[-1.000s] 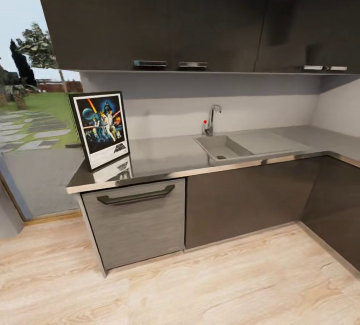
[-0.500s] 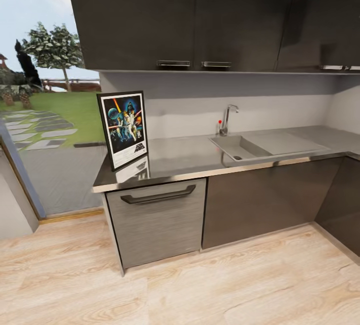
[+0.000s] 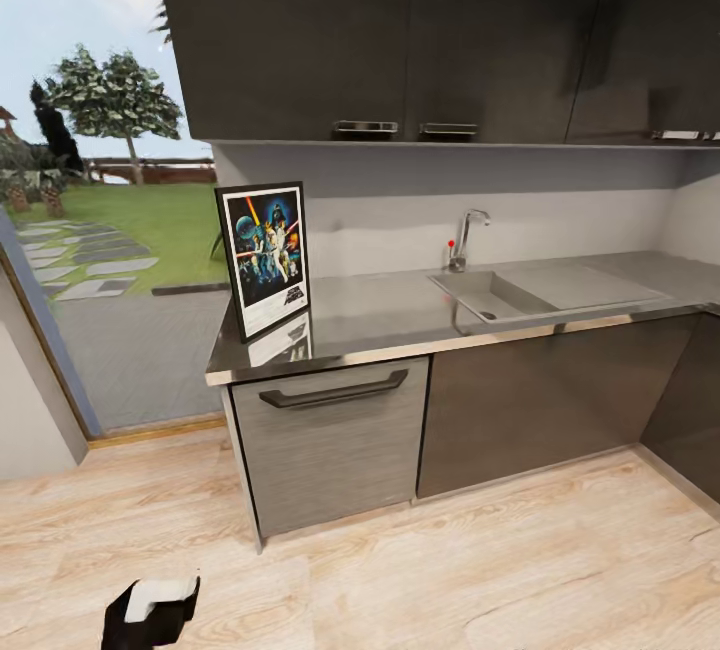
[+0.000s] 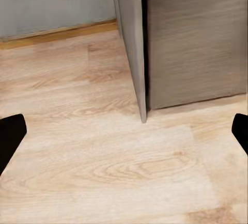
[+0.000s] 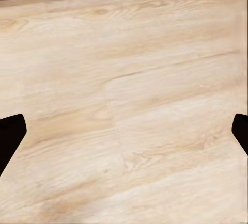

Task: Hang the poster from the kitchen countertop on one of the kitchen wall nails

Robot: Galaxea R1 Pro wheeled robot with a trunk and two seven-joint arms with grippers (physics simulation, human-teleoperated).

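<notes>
1. Pale wood-grain floor (image 3: 450, 570) is sitting nearest you. The left gripper (image 4: 124, 131) is hanging low over it with its fingertips (image 4: 10, 136) splayed wide and nothing between them. The head view is catching part of the left arm (image 3: 150, 612) at the bottom edge.
2. The right gripper (image 5: 124, 131) is pointing at bare floor too, spread wide and carrying nothing.
3. Next out, the brushed grey drawer front (image 3: 335, 440) with its dark handle (image 3: 333, 392) is facing you, below the end of the kitchen countertop (image 3: 400, 315).
4. The poster (image 3: 265, 255) is standing upright at the left end of that countertop, near the front edge and leaning back slightly, its reflection showing in the steel.
5. Farther along, the sink (image 3: 490, 292) and tap (image 3: 466, 235) are sitting well apart from the poster, to its right.
6. Dark upper cabinets (image 3: 400, 30) and the grey backsplash (image 3: 500, 215) are closing the back. I'm not spotting any wall nail.
7. Judgement: you're in the approach step, with the pick not yet begun. The next move is calling for closing in on the counter's left end, raising an arm to counter height, and gripping the frame by an edge without tipping it.
</notes>
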